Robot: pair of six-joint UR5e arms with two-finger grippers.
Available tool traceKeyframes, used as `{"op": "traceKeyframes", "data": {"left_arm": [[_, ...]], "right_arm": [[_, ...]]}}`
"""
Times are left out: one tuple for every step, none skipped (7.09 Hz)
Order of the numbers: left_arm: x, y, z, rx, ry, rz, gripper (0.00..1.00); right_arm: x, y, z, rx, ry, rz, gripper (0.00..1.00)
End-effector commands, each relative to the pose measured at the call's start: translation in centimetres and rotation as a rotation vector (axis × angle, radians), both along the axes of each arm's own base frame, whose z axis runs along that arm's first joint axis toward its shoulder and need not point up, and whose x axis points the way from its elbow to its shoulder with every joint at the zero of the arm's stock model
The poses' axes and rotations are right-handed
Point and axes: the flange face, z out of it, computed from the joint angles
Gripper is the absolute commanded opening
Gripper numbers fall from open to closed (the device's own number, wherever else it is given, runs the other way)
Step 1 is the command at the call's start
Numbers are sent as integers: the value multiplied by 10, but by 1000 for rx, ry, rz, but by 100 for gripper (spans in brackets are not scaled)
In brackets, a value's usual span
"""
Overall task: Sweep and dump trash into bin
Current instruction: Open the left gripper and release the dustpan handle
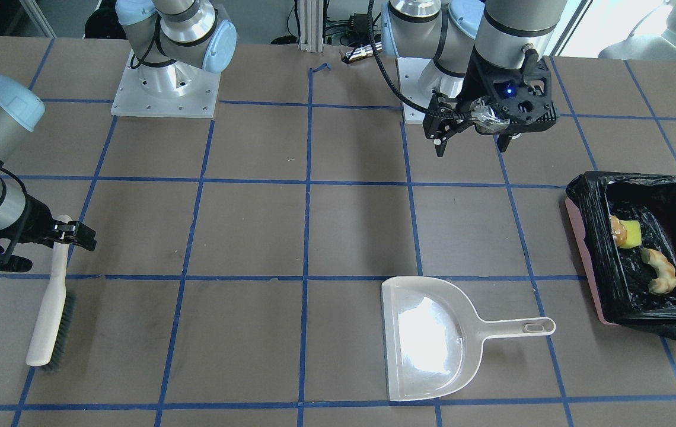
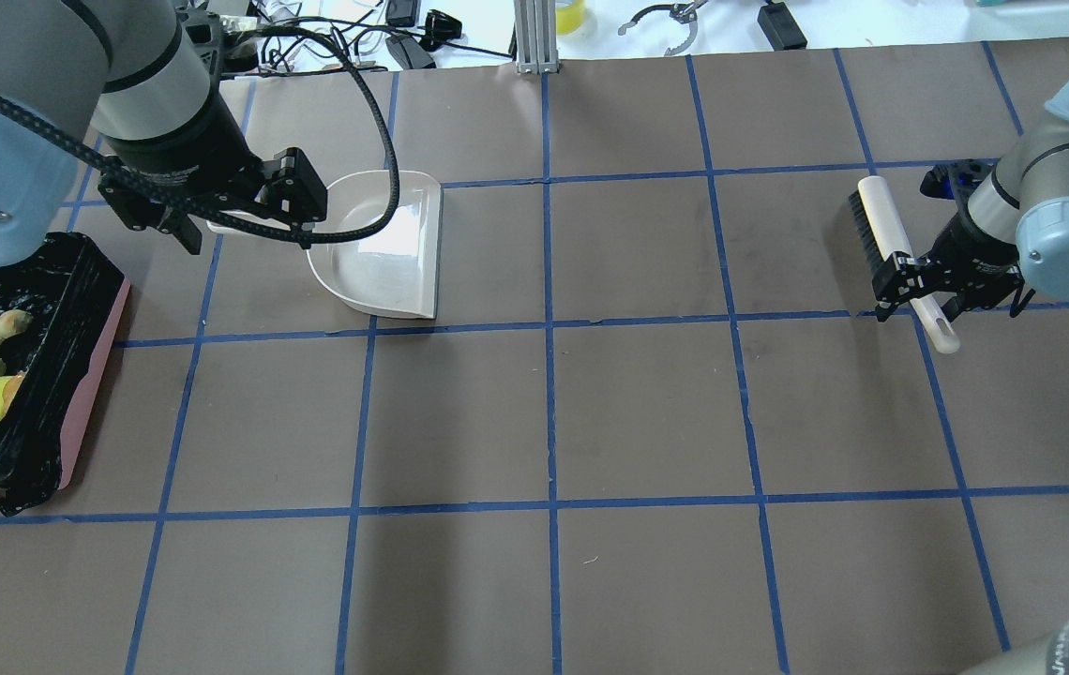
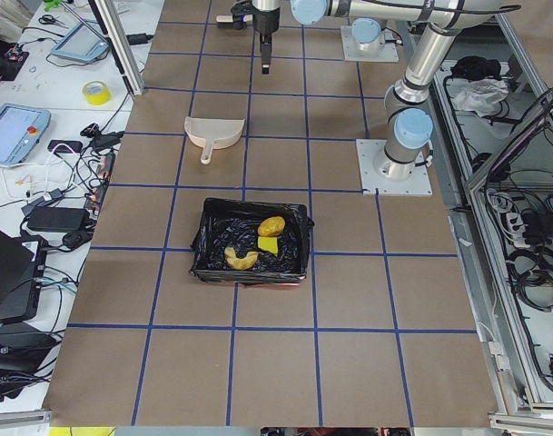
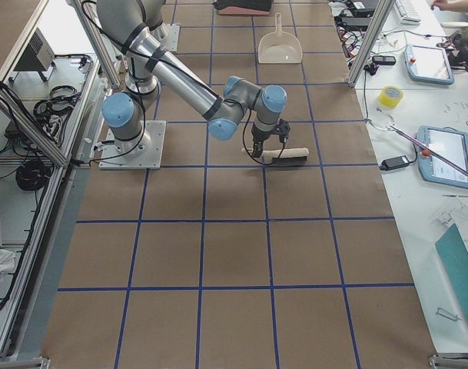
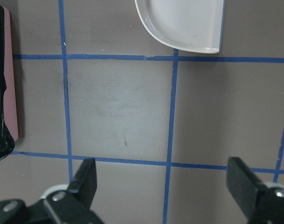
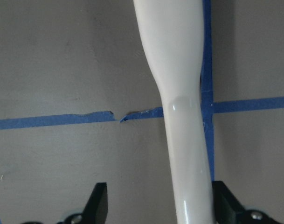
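One blue-taped brown table (image 2: 647,422), beside a cluttered workbench (image 3: 60,109), holds the bin (image 3: 203,242).

One camera faces the robot across the table (image 1: 255,225), looking steeply down; another looks forward over its shoulders. Both take in the dustpan (image 1: 427,338) and the bin (image 1: 587,196). Two high, distant cameras look along the table from its ends. Each wrist camera looks closely down at it.
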Motion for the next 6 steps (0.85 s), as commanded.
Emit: {"op": "traceKeyframes", "data": {"left_arm": [[-1, -8, 4, -69, 43, 2, 100], [0, -9, 3, -69, 42, 3, 100], [2, -9, 3, -71, 39, 6, 100], [8, -10, 4, -67, 36, -1, 100], [16, -8, 5, -61, 30, -28, 100], [19, -9, 5, -58, 30, -24, 100]], "right_arm": [[-4, -5, 11, -20, 21, 8, 87], [-7, -9, 25, -36, 42, 12, 89], [-10, -14, 45, -31, 56, 15, 91], [-10, -18, 81, -16, 51, 19, 91], [-7, -25, 122, -1, 46, 16, 92], [12, -33, 157, 4, 44, 48, 93]]}}
